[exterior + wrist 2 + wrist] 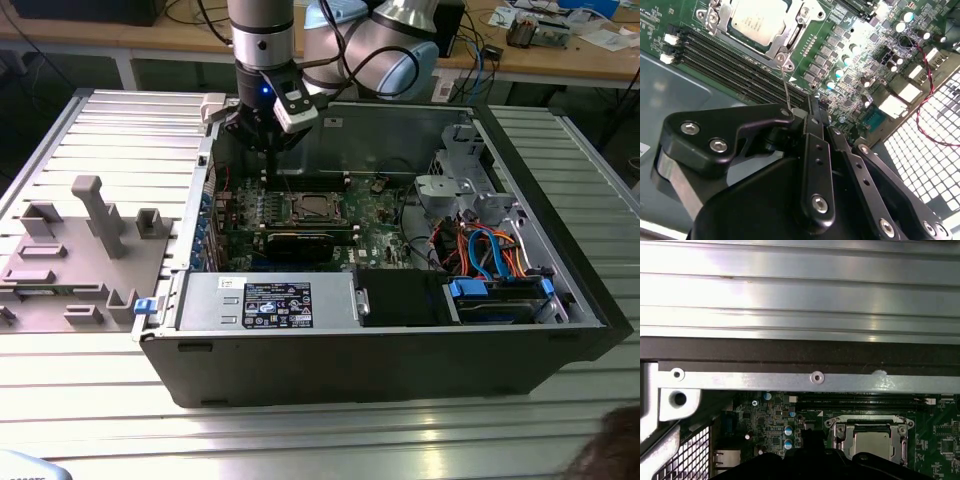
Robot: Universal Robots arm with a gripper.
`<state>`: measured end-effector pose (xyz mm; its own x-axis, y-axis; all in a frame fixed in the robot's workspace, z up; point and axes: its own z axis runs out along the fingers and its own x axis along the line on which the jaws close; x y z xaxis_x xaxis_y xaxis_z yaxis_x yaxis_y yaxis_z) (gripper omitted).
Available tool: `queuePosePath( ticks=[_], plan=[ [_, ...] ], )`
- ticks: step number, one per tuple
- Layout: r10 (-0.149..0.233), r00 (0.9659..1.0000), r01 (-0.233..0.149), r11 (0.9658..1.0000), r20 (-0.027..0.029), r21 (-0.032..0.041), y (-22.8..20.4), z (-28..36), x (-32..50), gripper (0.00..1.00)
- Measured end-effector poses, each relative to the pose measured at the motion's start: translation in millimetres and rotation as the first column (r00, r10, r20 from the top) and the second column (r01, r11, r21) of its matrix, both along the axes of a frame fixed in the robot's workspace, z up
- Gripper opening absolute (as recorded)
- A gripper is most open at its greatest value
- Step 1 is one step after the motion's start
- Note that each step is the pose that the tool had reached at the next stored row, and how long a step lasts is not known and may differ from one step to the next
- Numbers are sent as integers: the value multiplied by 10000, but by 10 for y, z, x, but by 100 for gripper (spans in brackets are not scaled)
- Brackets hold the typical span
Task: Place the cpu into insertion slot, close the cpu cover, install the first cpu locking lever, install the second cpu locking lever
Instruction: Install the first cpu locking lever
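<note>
The gripper [268, 150] hangs above the far-left part of the open computer case [380, 370], at the exterior view's left, over the far edge of the green motherboard [375, 215]. In the second wrist view its black fingers [815, 150] lie pressed together, clenched with nothing between them, and their tips sit just beside a thin wire lever [785, 85] that rises from the corner of the socket; whether they touch it cannot be told.

The cpu [757, 20] lies seated in the insertion slot [790, 37], its silver-grey top showing through the cut-out of the cpu cover [720, 10], which lies flat over it. In the first wrist view the same socket [871, 437] appears with the cover down, beyond the black gripper body.

Long dark memory slots [730, 65] run alongside the socket. Nearer in the exterior view sits a black card [296, 243] and a silver power supply [265, 300]. At the right of the case, blue and orange cables [490, 250] bunch by the drive bay. To the left of the case a grey fixture tray [80, 250] rests on the ribbed metal table [120, 130].
</note>
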<state>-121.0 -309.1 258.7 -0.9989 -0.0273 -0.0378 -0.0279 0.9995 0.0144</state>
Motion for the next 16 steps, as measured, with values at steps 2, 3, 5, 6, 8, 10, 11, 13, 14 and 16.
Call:
queuePosePath(
  ticks=[2,3,5,6,8,10,11,13,14,16],
  plan=[
    [-1,10000,1,10000,-1,-1,0,0,6,11],
    [0,10000,0,10000,0,-1,0,-1,12,11],
    [0,10000,0,10000,1,0,0,-1,25,11],
    [0,10000,0,10000,0,-1,0,-1,35,11],
    [0,10000,0,10000,1,0,0,-3,56,11],
    [0,10000,0,10000,1,0,0,-4,73,11],
    [0,10000,0,10000,1,0,0,-5,83,11],
    [-1,10000,1,10000,1,0,0,-9,126,11],
    [0,10000,0,10000,1,0,0,-11,138,11],
    [0,10000,0,10000,1,0,0,-13,152,11]
  ],
)
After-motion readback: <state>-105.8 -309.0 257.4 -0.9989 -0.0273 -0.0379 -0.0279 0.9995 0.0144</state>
